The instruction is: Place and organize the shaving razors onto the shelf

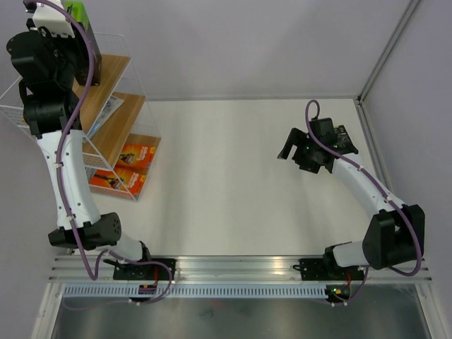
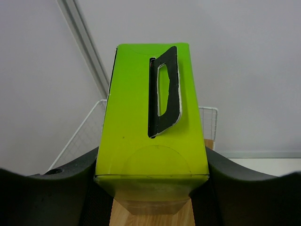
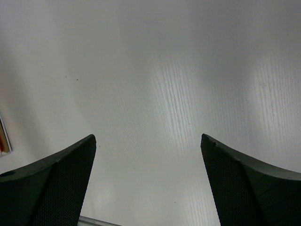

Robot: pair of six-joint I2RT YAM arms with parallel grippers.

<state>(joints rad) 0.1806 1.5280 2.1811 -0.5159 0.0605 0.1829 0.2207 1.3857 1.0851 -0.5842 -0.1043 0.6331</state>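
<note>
Orange boxes on shelf; left gripper clamps lime-topped box, right gripper gapes empty.

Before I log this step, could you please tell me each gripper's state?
Left gripper: closed on the lime-green cardboard razor box.
Right gripper: open, holding nothing.

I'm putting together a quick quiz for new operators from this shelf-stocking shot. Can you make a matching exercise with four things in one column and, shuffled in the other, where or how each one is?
Things
1. lime-topped box
2. orange boxes
3. white-blue pack
4. right claw

Places or states
A. on the lowest board of the shelf
B. open above the bare table
C. held in the left claw
D. on the middle board

Pairs: 1-C, 2-A, 3-D, 4-B
</note>
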